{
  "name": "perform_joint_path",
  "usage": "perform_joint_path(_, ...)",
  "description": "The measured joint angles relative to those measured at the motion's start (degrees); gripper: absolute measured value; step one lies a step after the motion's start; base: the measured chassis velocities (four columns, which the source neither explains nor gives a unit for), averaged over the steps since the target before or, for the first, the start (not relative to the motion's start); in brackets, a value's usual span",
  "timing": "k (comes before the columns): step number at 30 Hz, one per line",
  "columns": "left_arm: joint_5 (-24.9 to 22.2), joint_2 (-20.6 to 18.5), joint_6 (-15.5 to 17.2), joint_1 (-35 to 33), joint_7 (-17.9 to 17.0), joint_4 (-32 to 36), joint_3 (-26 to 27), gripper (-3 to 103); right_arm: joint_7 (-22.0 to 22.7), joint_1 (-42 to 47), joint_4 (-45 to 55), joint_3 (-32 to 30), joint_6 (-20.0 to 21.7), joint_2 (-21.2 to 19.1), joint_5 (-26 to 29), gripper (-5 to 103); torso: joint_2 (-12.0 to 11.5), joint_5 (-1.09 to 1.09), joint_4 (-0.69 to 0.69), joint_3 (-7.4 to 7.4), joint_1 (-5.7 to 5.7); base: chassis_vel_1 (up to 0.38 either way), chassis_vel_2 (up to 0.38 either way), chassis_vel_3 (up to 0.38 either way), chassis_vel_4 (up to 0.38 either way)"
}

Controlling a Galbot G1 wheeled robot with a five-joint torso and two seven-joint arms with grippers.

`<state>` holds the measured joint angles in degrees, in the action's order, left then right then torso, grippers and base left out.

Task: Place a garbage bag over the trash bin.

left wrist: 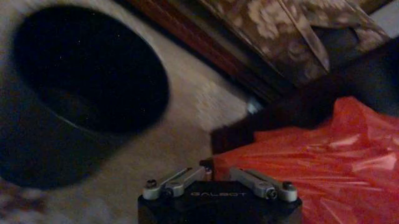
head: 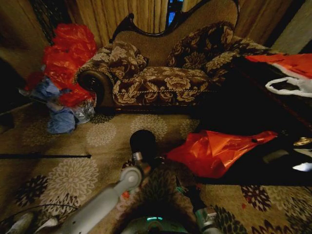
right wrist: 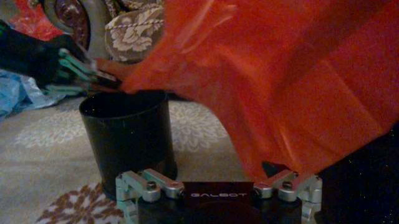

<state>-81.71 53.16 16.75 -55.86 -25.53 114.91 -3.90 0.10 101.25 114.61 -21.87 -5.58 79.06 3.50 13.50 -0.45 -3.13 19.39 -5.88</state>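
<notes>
I see the patterned sofa [head: 165,73] filling twelve o'clock, its rolled arm rising above the floral carpet [head: 92,161]. A tall pile of red and blue bags [head: 63,73] leans at ten o'clock, well apart from my work. The garbage bag [head: 214,151] spreads at three o'clock of the trash bin [head: 143,142], which stands upright at centre, mouth open and uncovered. My left pincer [right wrist: 93,77] sits at the bin's rim, clamped on a corner of the bag's red film. My right pincer [right wrist: 218,186] is spread apart just beside the bin, the bag hanging above it.
</notes>
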Motion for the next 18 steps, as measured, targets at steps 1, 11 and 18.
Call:
perform_joint_path(1, 0.59, -1.19, 0.12, -1.11, 0.48, 0.00, 1.86, 0, -0.01, -0.17, -0.31, 0.22, -0.01, -0.16, 0.00, 100, 0.00, 0.01, 0.00, 0.00, 0.00, 0.000, 0.000, 0.000, 0.000)
perform_joint_path(11, 2.93, -8.66, 0.35, -9.92, 2.10, 2.47, 11.43, 0, -0.04, -1.08, -1.20, 0.60, -0.19, -0.61, 0.08, 100, 0.00, 0.02, 0.03, 0.00, 0.00, 0.000, 0.000, 0.000, 0.000)
perform_joint_path(18, 3.37, -8.71, -1.20, -3.28, 2.03, 4.39, 9.94, 0, 0.67, -1.22, 2.21, 0.50, -0.14, -2.87, 3.19, 100, 0.00, 0.03, 0.00, 0.00, 0.00, 0.000, 0.000, 0.000, 0.000)
